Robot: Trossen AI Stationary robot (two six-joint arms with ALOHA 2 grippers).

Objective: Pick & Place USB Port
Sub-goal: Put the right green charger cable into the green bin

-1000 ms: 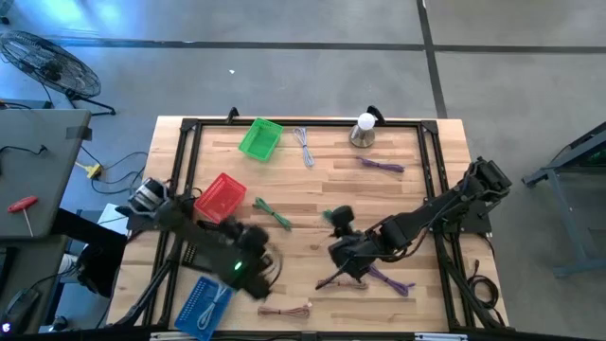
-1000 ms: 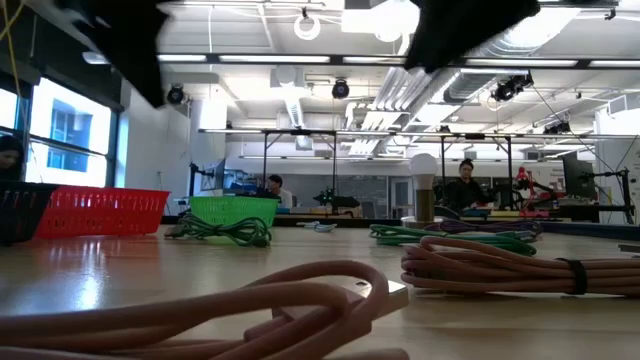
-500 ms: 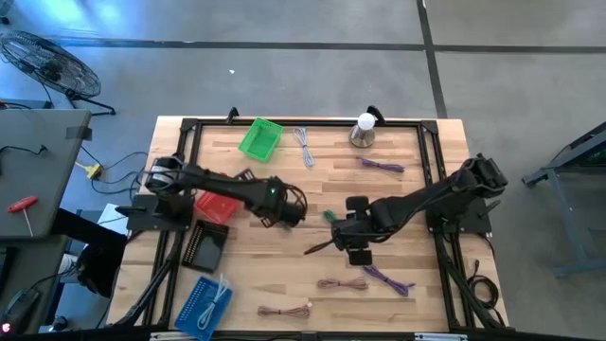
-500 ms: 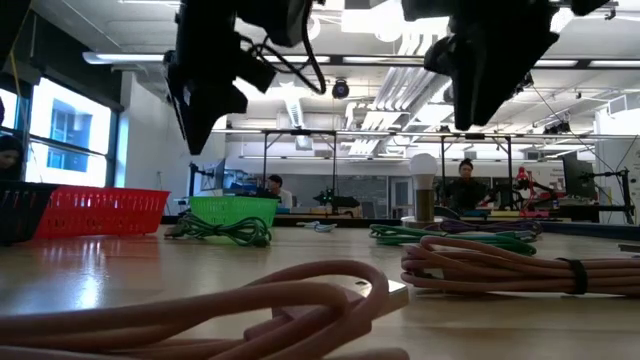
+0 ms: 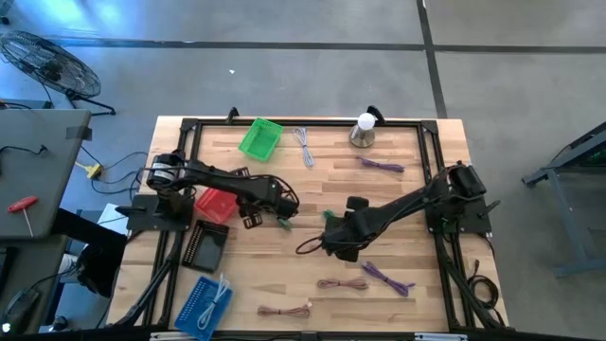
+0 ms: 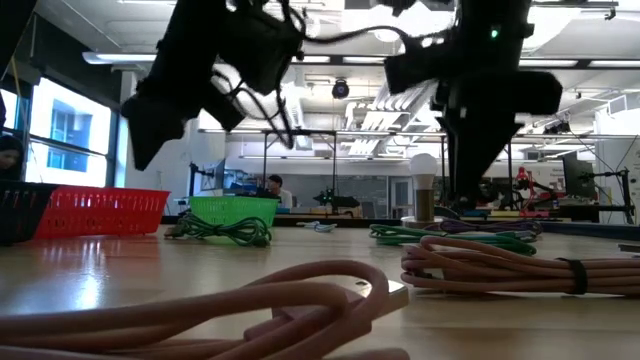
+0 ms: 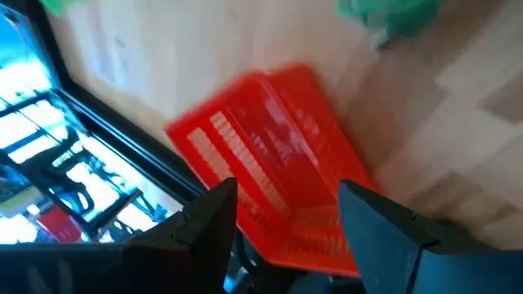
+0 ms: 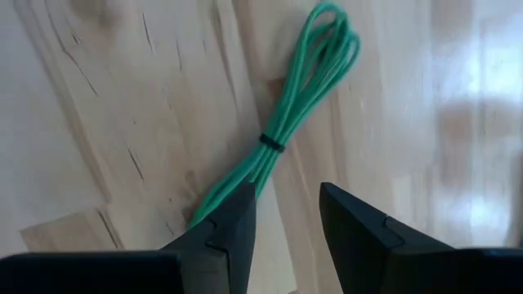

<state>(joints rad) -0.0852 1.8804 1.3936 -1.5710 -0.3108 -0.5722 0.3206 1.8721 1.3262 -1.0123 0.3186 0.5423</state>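
A green cable bundle (image 8: 278,139) with a dark tie lies flat on the wood, just ahead of my right gripper (image 8: 286,220), which is open and hovers above it near the table's middle (image 5: 329,239). A bit of green cable (image 5: 282,222) shows between the two arms. My left gripper (image 7: 286,229) is open and points at the red basket (image 7: 270,171). From above, it sits just right of that basket (image 5: 216,201). In the low view both arms hang dark above the table, and green bundles (image 6: 225,231) lie far back.
A green basket (image 5: 258,139), a black basket (image 5: 205,248) and a blue basket (image 5: 204,303) stand along the left side. Pink bundles (image 5: 341,284), (image 6: 300,310), purple bundles (image 5: 388,277) and a lamp (image 5: 363,131) lie around. People sit in the room beyond.
My left gripper swung from the near-left by the black basket up toward the table's middle, then drew back a little leftward beside the red basket. My right gripper moved away from the near edge, toward the far edge and leftward, and now hangs over the green bundle.
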